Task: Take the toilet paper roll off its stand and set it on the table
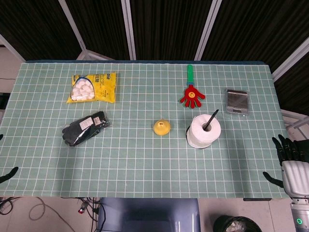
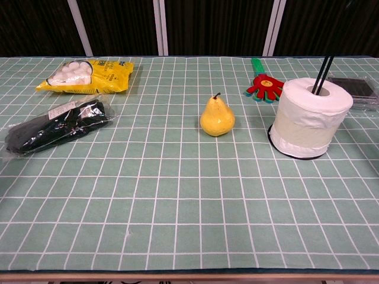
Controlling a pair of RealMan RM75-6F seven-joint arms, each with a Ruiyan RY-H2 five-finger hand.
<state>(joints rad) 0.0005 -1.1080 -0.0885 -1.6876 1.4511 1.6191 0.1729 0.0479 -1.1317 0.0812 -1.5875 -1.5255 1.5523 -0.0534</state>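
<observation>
The white toilet paper roll (image 1: 203,131) stands upright on its stand at the table's right middle. The stand's black rod (image 1: 211,119) sticks up through the core. In the chest view the roll (image 2: 308,118) sits on a black base ring, with the rod (image 2: 324,72) rising out of the frame. My right hand (image 1: 291,162) hangs beyond the table's right front corner, fingers spread, holding nothing, well apart from the roll. Of my left hand (image 1: 8,174) only dark fingertips show at the left edge, spread and empty. Neither hand appears in the chest view.
A yellow pear (image 1: 161,127) stands just left of the roll. A red clapper toy with a green handle (image 1: 192,93) and a grey flat device (image 1: 237,101) lie behind it. A yellow snack bag (image 1: 92,87) and bagged black gloves (image 1: 86,128) lie at the left.
</observation>
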